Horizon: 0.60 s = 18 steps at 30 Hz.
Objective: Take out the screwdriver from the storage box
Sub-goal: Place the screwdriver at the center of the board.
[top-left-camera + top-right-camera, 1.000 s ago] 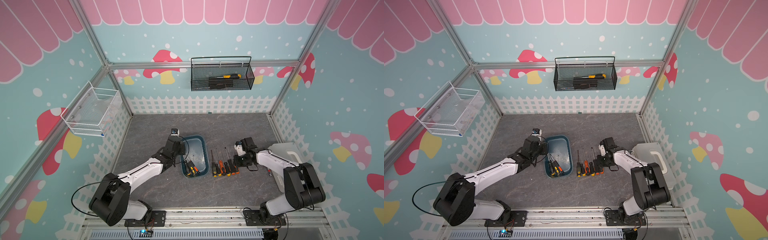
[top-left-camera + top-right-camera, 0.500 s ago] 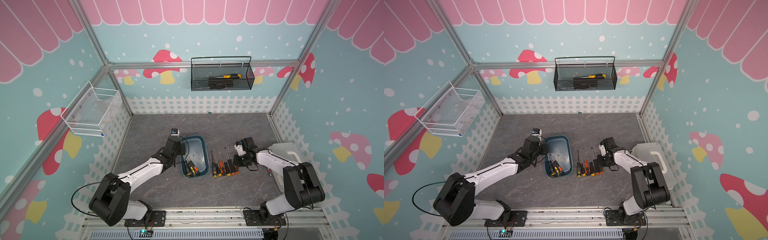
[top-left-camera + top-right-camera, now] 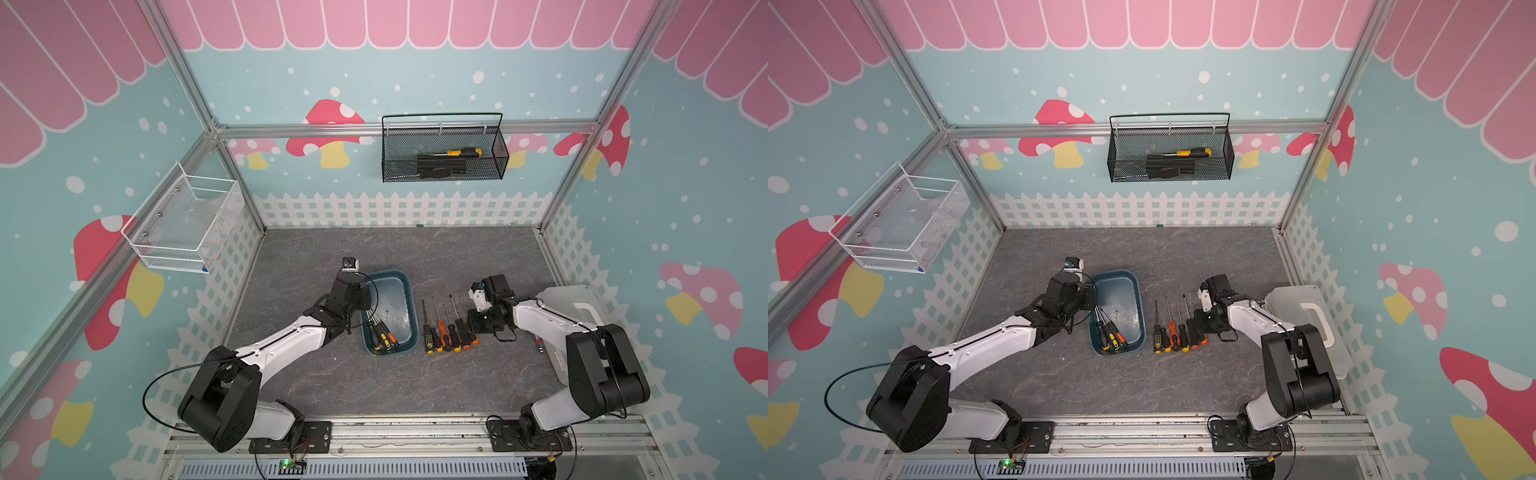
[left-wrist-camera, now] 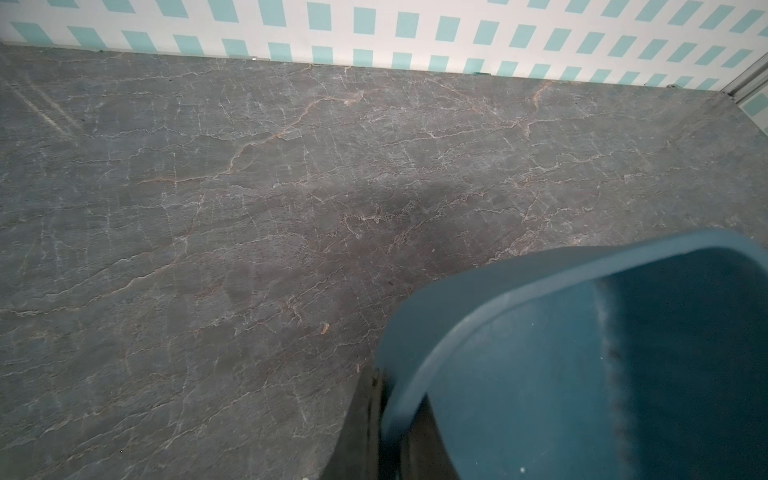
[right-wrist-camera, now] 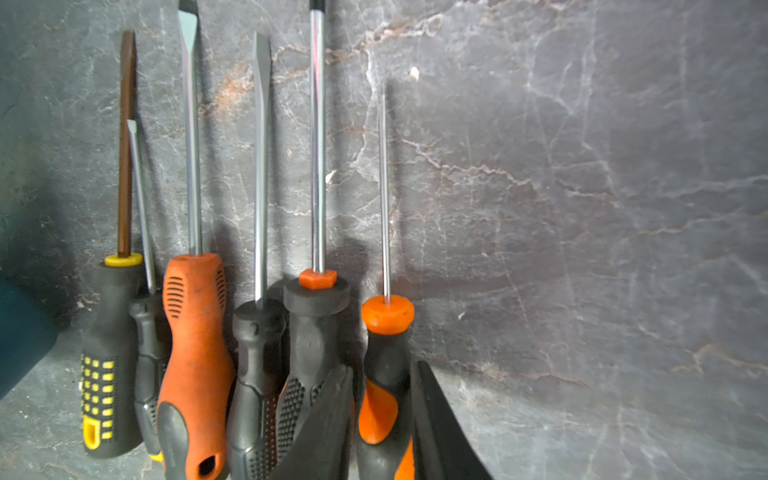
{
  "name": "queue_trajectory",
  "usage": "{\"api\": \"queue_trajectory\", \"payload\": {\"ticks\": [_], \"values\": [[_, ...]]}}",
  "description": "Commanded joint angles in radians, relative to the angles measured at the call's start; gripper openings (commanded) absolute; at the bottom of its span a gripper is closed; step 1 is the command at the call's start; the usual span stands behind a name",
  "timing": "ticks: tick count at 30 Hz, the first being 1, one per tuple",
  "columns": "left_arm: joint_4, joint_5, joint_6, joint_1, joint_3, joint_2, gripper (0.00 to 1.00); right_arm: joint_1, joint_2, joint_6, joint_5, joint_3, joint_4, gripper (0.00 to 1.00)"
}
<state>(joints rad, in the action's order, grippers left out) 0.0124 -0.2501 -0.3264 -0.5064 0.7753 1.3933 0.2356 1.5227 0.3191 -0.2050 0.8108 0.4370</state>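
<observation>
Nearest us on the grey worktop (image 3: 374, 386), the storage box (image 3: 388, 274) sits at centre. Three screwdrivers (image 3: 382, 334) lie in its near left part, handles toward us. Both top views show these; neither wrist view does. From above, the left tool (image 3: 365, 311) reaches the box's left rim, but the wrist hides the contact. Only the left wrist view resolves it: the tool is fully closed on the rim, one finger (image 4: 361, 424) outside the wall and the other inside. Just right of the box lies a row of screwdrivers (image 3: 446, 332), and the right wrist view lets us count six. In that view the right tool (image 5: 382, 365) stands narrowly parted on either side of the rightmost, orange-and-black handle (image 5: 384, 386). We cannot tell whether it presses the handle. Farther right rests a whitish case (image 3: 582, 307), seen only from above. On the far wall hangs a black mesh basket (image 3: 444, 166).
</observation>
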Motion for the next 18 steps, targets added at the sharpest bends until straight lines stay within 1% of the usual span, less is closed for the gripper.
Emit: {"api": "queue_trajectory", "payload": {"ticks": [1, 7, 11, 15, 18], "values": [[0.000, -0.005, -0.002, -0.009, 0.007, 0.006, 0.00, -0.006, -0.039, 0.022, -0.026, -0.013, -0.001, 0.27], [-0.002, -0.007, -0.002, -0.011, 0.006, 0.004, 0.00, -0.006, -0.102, 0.045, -0.037, 0.000, 0.023, 0.28], [-0.002, -0.008, 0.000, -0.010, 0.008, 0.004, 0.00, -0.001, -0.180, 0.056, -0.028, 0.022, 0.077, 0.29], [-0.001, -0.005, -0.002, -0.012, 0.013, 0.010, 0.00, 0.066, -0.280, 0.075, 0.033, 0.065, 0.139, 0.34], [-0.005, -0.005, -0.002, -0.013, 0.016, 0.012, 0.00, 0.160, -0.323, 0.097, 0.093, 0.117, 0.178, 0.36]]}}
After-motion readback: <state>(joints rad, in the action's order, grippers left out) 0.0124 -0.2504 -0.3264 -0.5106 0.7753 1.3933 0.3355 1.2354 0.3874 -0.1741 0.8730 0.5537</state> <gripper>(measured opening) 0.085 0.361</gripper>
